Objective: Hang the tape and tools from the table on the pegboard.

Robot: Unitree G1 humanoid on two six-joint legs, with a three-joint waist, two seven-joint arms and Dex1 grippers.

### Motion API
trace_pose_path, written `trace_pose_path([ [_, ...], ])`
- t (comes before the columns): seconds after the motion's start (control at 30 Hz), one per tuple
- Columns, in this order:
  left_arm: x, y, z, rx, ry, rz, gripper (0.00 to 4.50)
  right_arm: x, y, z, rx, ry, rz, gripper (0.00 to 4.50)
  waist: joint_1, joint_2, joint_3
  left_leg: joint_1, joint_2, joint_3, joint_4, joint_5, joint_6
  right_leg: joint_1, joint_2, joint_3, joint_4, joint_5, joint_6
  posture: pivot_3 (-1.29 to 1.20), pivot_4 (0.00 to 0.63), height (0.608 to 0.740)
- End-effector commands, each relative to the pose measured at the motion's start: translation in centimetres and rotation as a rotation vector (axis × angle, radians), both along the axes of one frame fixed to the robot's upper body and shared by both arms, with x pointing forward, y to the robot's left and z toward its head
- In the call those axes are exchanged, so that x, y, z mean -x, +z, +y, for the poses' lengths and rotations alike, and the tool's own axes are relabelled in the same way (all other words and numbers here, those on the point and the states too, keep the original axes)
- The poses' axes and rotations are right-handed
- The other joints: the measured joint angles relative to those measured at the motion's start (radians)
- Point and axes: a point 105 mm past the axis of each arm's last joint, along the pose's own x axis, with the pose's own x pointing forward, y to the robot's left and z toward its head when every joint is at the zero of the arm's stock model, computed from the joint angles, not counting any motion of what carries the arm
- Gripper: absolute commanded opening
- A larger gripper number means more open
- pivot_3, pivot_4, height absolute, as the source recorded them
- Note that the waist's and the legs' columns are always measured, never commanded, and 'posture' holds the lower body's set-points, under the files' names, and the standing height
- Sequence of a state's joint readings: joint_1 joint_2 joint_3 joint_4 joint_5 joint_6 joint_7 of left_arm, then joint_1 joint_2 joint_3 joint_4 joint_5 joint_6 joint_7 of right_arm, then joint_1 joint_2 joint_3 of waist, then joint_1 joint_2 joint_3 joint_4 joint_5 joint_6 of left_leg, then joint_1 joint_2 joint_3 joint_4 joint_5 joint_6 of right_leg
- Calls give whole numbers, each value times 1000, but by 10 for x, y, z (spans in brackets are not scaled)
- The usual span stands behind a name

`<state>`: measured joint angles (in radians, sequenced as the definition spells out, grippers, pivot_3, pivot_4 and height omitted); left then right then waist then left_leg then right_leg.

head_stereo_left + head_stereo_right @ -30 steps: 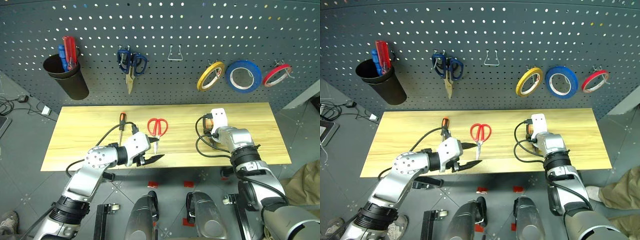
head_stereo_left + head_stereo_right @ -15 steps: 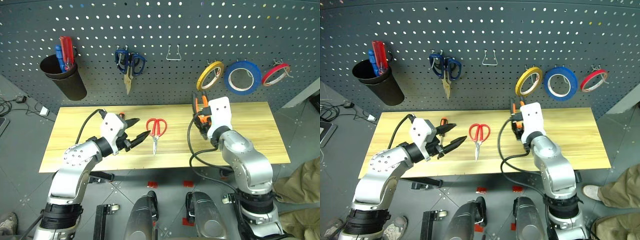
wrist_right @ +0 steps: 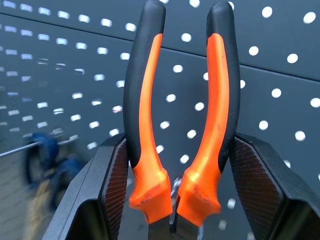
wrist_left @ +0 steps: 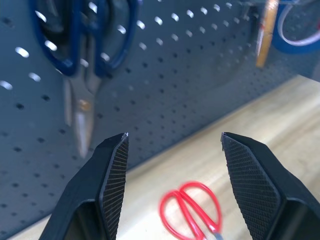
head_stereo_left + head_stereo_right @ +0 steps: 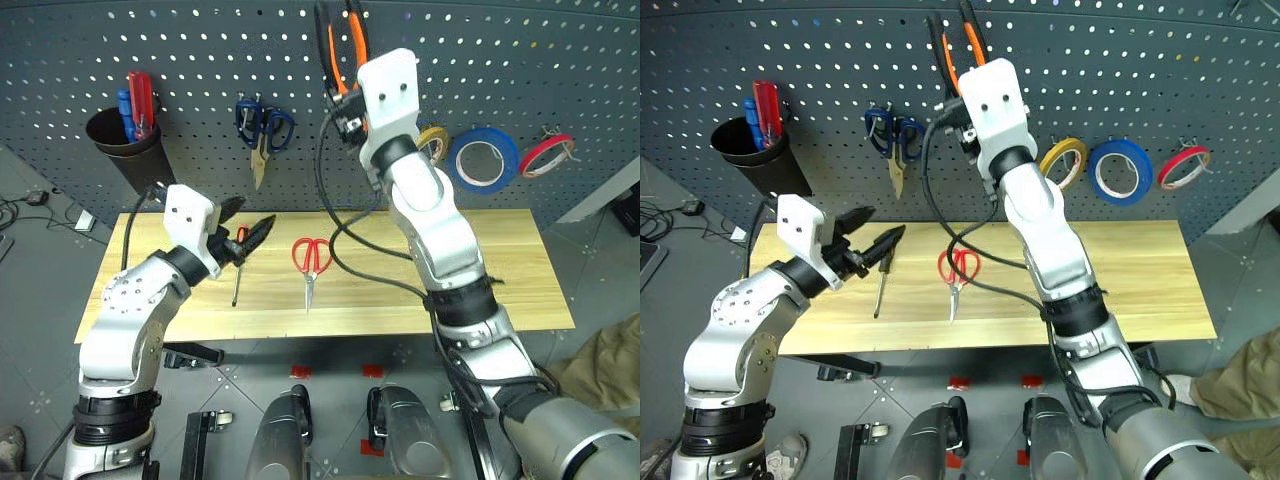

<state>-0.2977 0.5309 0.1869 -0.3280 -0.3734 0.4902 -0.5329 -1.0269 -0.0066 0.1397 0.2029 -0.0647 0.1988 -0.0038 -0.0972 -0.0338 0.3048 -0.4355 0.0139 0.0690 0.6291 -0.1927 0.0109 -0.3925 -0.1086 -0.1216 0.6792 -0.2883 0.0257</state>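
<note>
Head views: right gripper (image 5: 343,105) is raised in front of the pegboard (image 5: 560,60), clamped on the pliers (image 5: 338,45), handles pointing up; the handle tips are cut off by the top edge in the left eye view and the pliers' head is hidden behind the gripper body. Left gripper (image 5: 868,232) hangs over the left part of the table (image 5: 500,290), fingers spread, nothing between them. The slim screwdriver (image 5: 237,270) lies on the table just below it, its handle partly covered by the fingers. The red-handled scissors (image 5: 310,260) lie flat near mid-table, apart from the screwdriver. The blue tape (image 5: 483,157) hangs on the pegboard between a yellow roll (image 5: 432,140), partly hidden by the right arm, and a red roll (image 5: 550,150). Blue-handled scissors (image 5: 262,130) hang on a hook. Black cup (image 5: 130,150) on the pegboard holds a red and a blue screwdriver, shafts hidden inside. Left wrist view: open fingers (image 4: 112,175) frame the red scissors on the wood; blue scissors above are blurred. Right wrist view: both pads (image 3: 117,185) press the orange-and-black handles from outside; the pliers' head is cut off at the frame edge.
</note>
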Motion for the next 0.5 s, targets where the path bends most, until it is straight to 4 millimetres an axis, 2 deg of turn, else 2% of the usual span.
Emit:
trace_pose_path([
  [0.03,2,15,-11,-14,-19,-54,3091,6,44,3,-67,-1,-175,2715,2,0,0,0,0,0,0,0,0,0,0,0,0,0,0,-165,235,740],
  [0.13,-1,20,-14,-9,-14,-60,3091,1,55,5,-80,-8,-211,2715,5,0,0,0,1,2,0,0,0,-1,0,1,-1,0,0,-152,246,740],
  [0.23,-3,23,-16,-2,-12,-64,3091,-5,56,7,-89,-13,-222,2715,10,0,0,0,1,2,-1,0,0,-1,0,1,-1,0,0,-140,257,740],
  [0.3,-6,23,-17,2,-12,-66,3091,-10,53,7,-92,-20,-220,2715,14,0,0,0,1,2,0,0,0,-1,0,1,-1,0,0,-130,265,740],
  [0.5,-10,24,-24,14,-28,-68,3091,-23,25,6,-98,-64,-187,2715,20,1,3,0,1,2,0,0,0,-1,0,2,0,0,0,-110,298,740],
])
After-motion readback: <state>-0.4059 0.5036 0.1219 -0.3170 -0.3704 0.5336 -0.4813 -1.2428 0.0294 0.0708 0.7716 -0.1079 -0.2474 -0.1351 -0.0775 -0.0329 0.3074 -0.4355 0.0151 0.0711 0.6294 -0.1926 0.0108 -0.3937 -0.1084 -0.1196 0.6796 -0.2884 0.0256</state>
